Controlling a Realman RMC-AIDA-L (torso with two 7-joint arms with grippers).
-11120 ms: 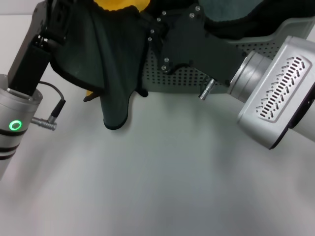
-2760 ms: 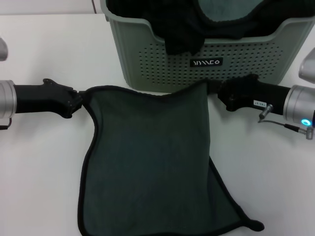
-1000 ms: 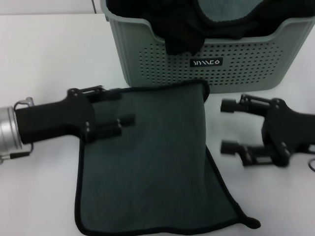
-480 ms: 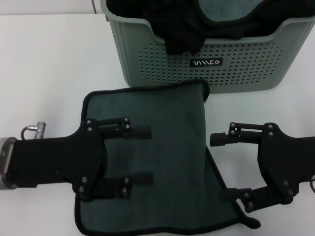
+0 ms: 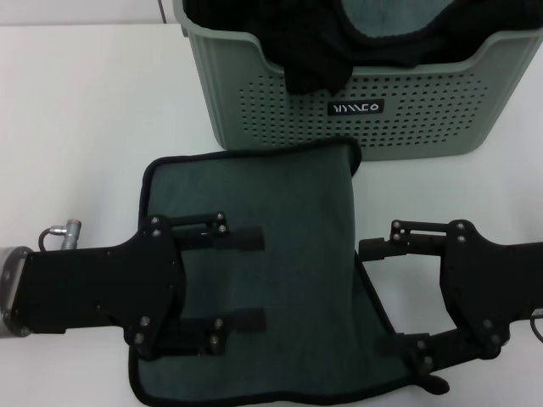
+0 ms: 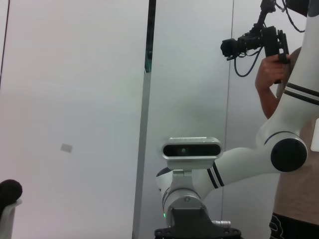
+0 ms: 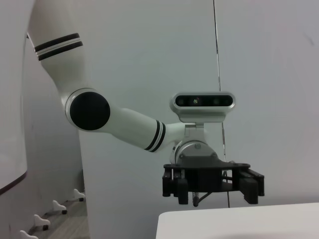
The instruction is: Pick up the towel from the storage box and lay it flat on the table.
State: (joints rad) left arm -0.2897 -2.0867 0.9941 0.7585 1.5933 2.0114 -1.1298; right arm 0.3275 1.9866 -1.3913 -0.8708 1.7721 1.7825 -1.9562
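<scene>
The towel (image 5: 288,254) is lying spread out, dark side up, on the bench (image 5: 85,127) in the lower middle of the frame, just below the box (image 5: 280,110). The left gripper (image 5: 242,280) is hovering over the towel's lower left part, fingers spread and holding nothing. The right gripper (image 5: 382,297), also spread and empty, is sitting at the towel's right edge.

Left gripper (image 5: 242,280): matte black flat plate body, silver screw heads, two black bar fingers; brushed silver cylindrical wrist with a small metal connector plug. Right gripper (image 5: 392,297): same black linkage build, screws at joints. Wrist views show white arm links, black joint caps, paired black bands.
</scene>
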